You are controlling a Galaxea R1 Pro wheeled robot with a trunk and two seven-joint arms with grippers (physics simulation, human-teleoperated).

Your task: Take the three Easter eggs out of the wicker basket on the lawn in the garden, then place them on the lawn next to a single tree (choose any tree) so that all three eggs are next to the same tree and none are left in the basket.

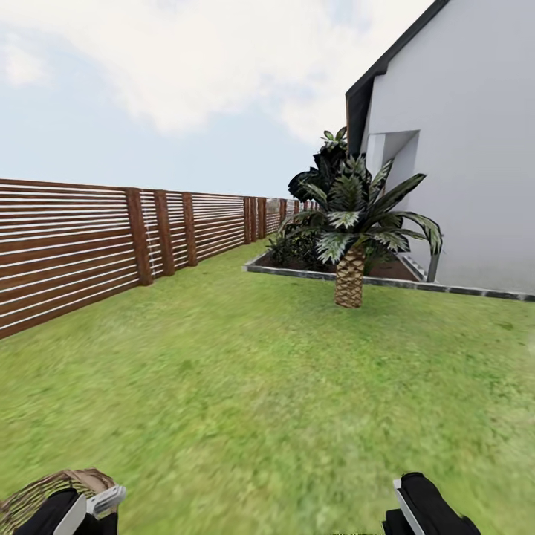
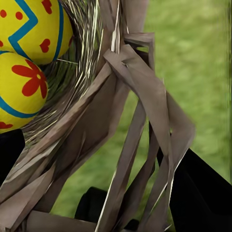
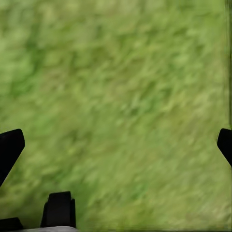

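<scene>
Two yellow Easter eggs (image 2: 34, 24) (image 2: 21, 89) with red and blue patterns lie on straw inside the brown wicker basket (image 2: 135, 96). My left gripper (image 2: 101, 150) is shut on the basket's rim strands, with a dark finger on either side. In the head view the basket (image 1: 41, 490) sits at my left gripper (image 1: 93, 505), raised at the bottom left corner over the lawn (image 1: 267, 386). My right gripper (image 1: 420, 505) hangs over bare grass, and in its wrist view the right gripper (image 3: 121, 140) is open with nothing between the fingers.
A low spiky palm plant (image 1: 351, 245) stands ahead on the right at a stone-edged bed (image 1: 297, 272) beside the white house (image 1: 468, 148). A brown slatted fence (image 1: 89, 245) runs along the left. Open grass lies between.
</scene>
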